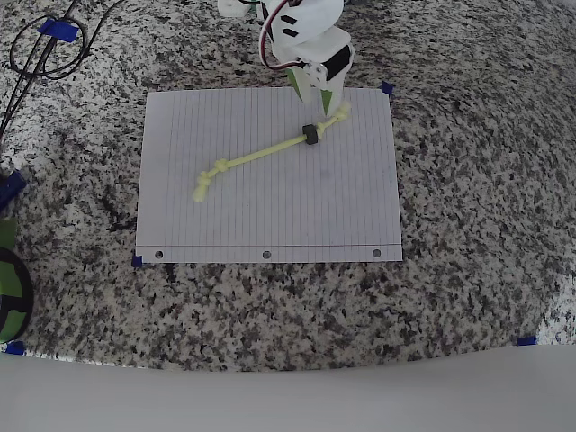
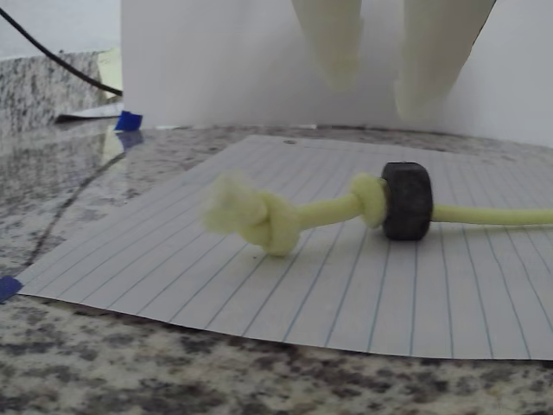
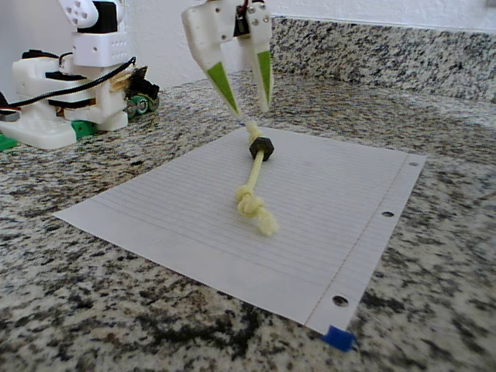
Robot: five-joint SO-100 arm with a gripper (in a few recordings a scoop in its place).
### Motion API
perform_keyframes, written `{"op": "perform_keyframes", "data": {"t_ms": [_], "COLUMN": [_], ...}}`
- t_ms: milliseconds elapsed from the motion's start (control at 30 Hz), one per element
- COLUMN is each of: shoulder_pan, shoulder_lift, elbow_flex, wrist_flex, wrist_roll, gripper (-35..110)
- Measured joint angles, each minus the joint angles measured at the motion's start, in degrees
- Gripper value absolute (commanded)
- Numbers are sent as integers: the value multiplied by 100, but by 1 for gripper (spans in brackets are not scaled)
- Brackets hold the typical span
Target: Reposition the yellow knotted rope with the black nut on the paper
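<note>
The yellow knotted rope [image 1: 261,155] lies slanted across the paper [image 1: 270,216], one knotted end at lower left and the other at upper right. The black nut [image 1: 311,134] sits on the cord near that upper-right end. My gripper [image 1: 317,108] hangs open just above that end, holding nothing. In the wrist view the rope [image 2: 328,210] and nut [image 2: 406,201] rest on the paper [image 2: 259,285] below the blurred gripper [image 2: 380,86]. In the fixed view the gripper [image 3: 251,112] straddles the far end of the rope [image 3: 254,174], just behind the nut [image 3: 260,147], on the paper [image 3: 325,201].
The sheet lies on a speckled granite counter [image 1: 468,180] with blue tape marks [image 1: 526,341] at spots. Black cables [image 1: 45,45] loop at the overhead view's top left. The white arm base [image 3: 70,93] stands behind the paper, near a granite backsplash [image 3: 387,54].
</note>
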Motion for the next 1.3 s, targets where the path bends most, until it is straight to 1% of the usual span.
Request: {"op": "perform_keyframes", "data": {"t_ms": [100,300,1200,1300], "shoulder_pan": [-70,-202,-589,-624], "shoulder_lift": [-264,-659,-1723,-1846], "elbow_flex": [-114,-343,-765,-782], "wrist_flex": [26,114,-9,-70], "wrist_roll": [9,26,79,79], "gripper": [40,44,42,39]}}
